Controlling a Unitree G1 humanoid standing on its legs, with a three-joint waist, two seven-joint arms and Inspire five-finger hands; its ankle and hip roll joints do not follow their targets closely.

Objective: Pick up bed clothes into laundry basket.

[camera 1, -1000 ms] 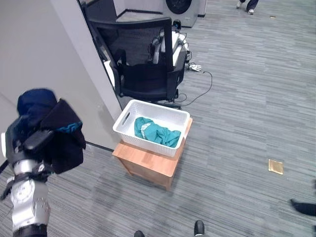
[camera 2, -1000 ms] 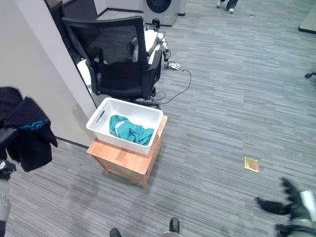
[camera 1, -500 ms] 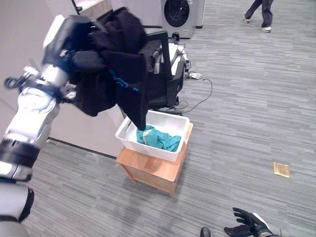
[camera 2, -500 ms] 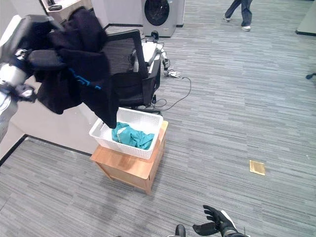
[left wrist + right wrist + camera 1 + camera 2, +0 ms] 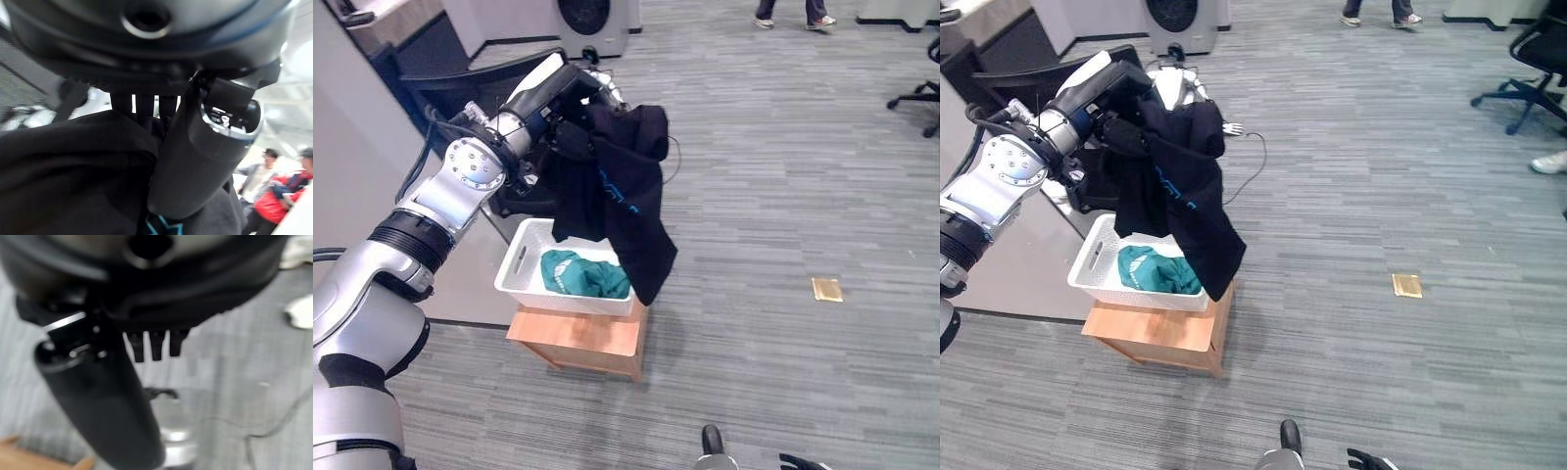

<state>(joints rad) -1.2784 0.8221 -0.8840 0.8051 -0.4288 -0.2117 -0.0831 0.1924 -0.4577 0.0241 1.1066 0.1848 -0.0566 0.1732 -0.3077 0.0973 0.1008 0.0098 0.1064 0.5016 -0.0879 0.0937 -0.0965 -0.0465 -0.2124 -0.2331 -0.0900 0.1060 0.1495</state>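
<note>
My left hand (image 5: 576, 86) is shut on a black garment (image 5: 626, 196) with blue print. The cloth hangs from the hand above the right half of a white laundry basket (image 5: 514, 269), and its lowest corner drops past the basket's right rim. In the left wrist view the thumb (image 5: 195, 161) presses into the dark cloth (image 5: 63, 171). A teal garment (image 5: 582, 274) lies inside the basket. The basket stands on a small wooden table (image 5: 573, 338). My right hand (image 5: 1363, 458) is low at the front, holding nothing, its thumb (image 5: 107, 401) and fingers straight over the carpet.
A black office chair (image 5: 460, 83) stands behind the basket, by a grey wall (image 5: 352, 166). A washing machine (image 5: 592, 15) is at the back. A person's legs (image 5: 791, 12) show far off. Another chair (image 5: 1533, 59) is at the right, and a brass floor plate (image 5: 825, 288) lies in the carpet.
The left arm has swung the black garment across until it hangs over the basket. The camera has turned. The right hand has dropped towards the bottom edge.
</note>
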